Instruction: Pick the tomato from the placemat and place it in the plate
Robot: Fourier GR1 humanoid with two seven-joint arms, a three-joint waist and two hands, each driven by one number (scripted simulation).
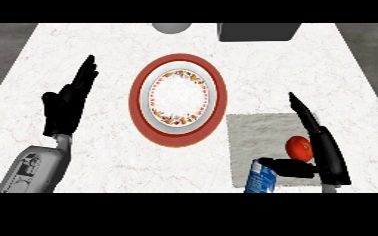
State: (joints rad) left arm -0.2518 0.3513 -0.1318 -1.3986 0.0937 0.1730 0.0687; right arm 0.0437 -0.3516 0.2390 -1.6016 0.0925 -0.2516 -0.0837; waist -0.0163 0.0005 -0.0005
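Note:
A red tomato [297, 148] lies on the grey placemat [258, 132] at the lower right. My right hand [325, 147] stands edge-on just right of it, fingers straight and pointing away, thumb reaching left below the tomato; the palm looks close to or touching the tomato's right side. The plate [178, 99], white with a patterned ring and a wide red rim, sits in the middle of the counter. My left hand [66, 105] rests open at the left, fingers up, well apart from the plate.
A blue carton [260, 178] stands at the placemat's front edge, right by my right thumb. A grey rounded object [172, 27] and a dark box [258, 31] sit at the counter's far edge. White marble counter surrounds the plate.

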